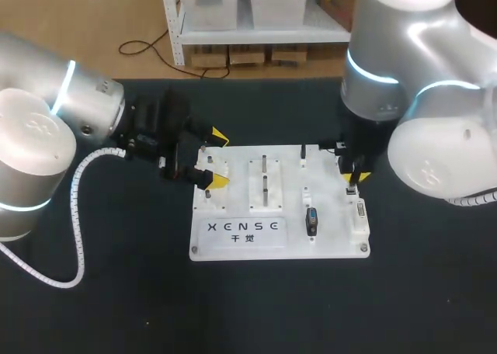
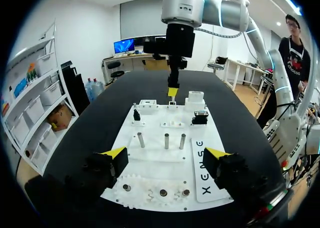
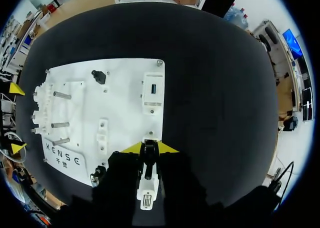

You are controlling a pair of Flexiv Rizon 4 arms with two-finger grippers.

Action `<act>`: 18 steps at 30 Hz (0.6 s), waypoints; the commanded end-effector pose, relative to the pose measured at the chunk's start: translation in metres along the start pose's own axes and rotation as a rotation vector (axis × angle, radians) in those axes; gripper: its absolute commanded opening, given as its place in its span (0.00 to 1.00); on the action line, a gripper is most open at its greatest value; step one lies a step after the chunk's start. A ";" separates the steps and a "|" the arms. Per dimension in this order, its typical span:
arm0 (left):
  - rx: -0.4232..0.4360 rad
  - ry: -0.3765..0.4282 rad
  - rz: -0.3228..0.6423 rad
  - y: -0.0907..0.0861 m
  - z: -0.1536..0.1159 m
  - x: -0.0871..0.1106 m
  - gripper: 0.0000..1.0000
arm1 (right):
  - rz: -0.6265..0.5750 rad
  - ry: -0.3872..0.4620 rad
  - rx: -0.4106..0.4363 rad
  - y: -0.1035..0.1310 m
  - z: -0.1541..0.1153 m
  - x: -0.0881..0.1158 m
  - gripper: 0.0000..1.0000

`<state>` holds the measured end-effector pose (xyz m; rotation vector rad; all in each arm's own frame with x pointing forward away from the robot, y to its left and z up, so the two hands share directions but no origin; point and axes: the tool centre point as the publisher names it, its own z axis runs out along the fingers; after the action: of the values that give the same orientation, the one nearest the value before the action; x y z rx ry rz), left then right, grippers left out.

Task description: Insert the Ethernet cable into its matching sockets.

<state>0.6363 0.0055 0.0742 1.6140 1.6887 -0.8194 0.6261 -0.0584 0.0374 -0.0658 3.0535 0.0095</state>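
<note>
Right gripper (image 3: 150, 148): clenched, by the look of it, on a small dark piece I take for the Ethernet plug (image 3: 149, 160), pinched between the two yellow tips. It points straight down over the right side of the white board (image 1: 225, 249).
Why held so: a vertical hold lines the plug's nose up with a socket that opens upward, so it can go in on one straight push. That is my reading.
Ethernet plug, whereabouts: in the right gripper, above the board and not yet seated. I can make out no trailing cable.
Socket block (image 3: 152, 90): white, with a slot in its top, on the board's edge ahead of the right gripper. A second white block (image 3: 146, 190) lies just under that gripper. Which of them is the match I cannot tell.
Left gripper (image 2: 165, 155): released, with fingers spread wide and nothing in them. It slants down at the board's left edge, one tip on either side of the gear corner.
Why there: probably to be ready to steady the board, or simply to wait out of the way. It does not touch the board.
Board: flat on the dark bench (image 1: 140, 307), fixtures facing up so both arms can reach them.
Counts: two grippers, one board, one held plug, three upright steel pegs (image 2: 166, 140) in a row, two white blocks on the right edge, two black connectors (image 1: 311, 220) standing on the board.
</note>
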 end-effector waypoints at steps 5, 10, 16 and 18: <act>-0.002 0.000 0.001 0.000 0.000 0.001 1.00 | -0.004 0.005 -0.006 0.000 0.006 -0.003 0.00; -0.002 0.000 0.001 0.000 0.000 0.001 1.00 | -0.011 0.010 -0.009 0.001 0.007 -0.004 0.00; -0.002 0.000 0.001 0.000 0.000 0.001 1.00 | -0.016 0.015 -0.009 0.001 0.009 -0.005 0.00; -0.002 0.000 0.001 0.000 0.000 0.001 1.00 | -0.016 0.017 -0.008 0.001 0.009 -0.005 0.00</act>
<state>0.6363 0.0055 0.0742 1.6140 1.6887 -0.8194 0.6310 -0.0575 0.0297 -0.0932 3.0671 0.0227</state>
